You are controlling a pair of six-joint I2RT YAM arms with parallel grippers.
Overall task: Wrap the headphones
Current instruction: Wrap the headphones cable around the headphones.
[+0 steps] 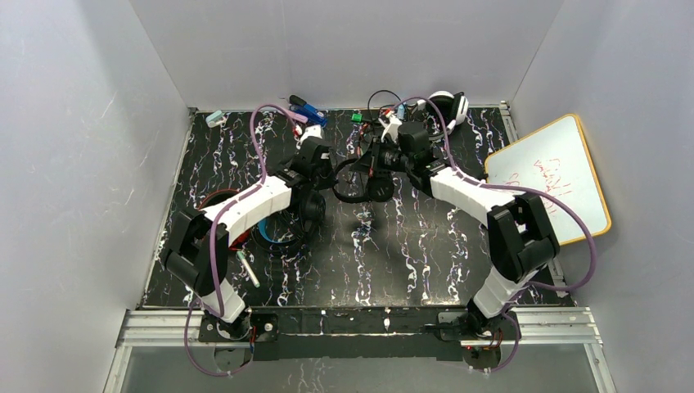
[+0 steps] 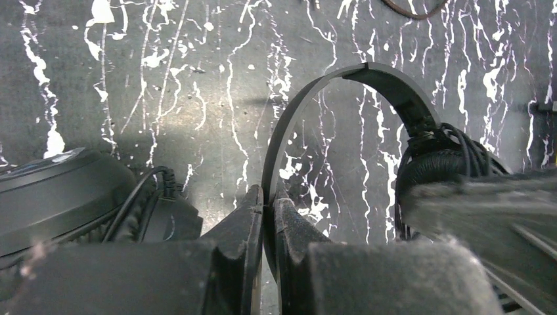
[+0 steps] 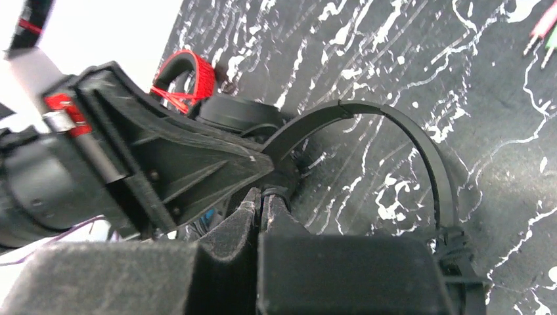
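The all-black headphones (image 1: 360,182) hang between my two grippers over the middle of the table. My left gripper (image 2: 266,205) is shut on the middle of their thin black headband (image 2: 368,71). The far earcup (image 2: 443,164) has cable wound around it. My right gripper (image 3: 261,197) is shut on the headband too, right beside the left gripper's fingers (image 3: 177,157). The red pair (image 3: 189,77) lies on the table under my left arm (image 1: 214,201). A black earcup (image 2: 59,190) with a blue band (image 1: 277,239) lies beside it.
A white headset (image 1: 448,106) and tangled cables lie at the back. Markers (image 1: 307,110) lie at the back left. A whiteboard (image 1: 556,176) leans at the right edge. A pen (image 1: 248,268) lies near the left arm. Grey walls close in three sides.
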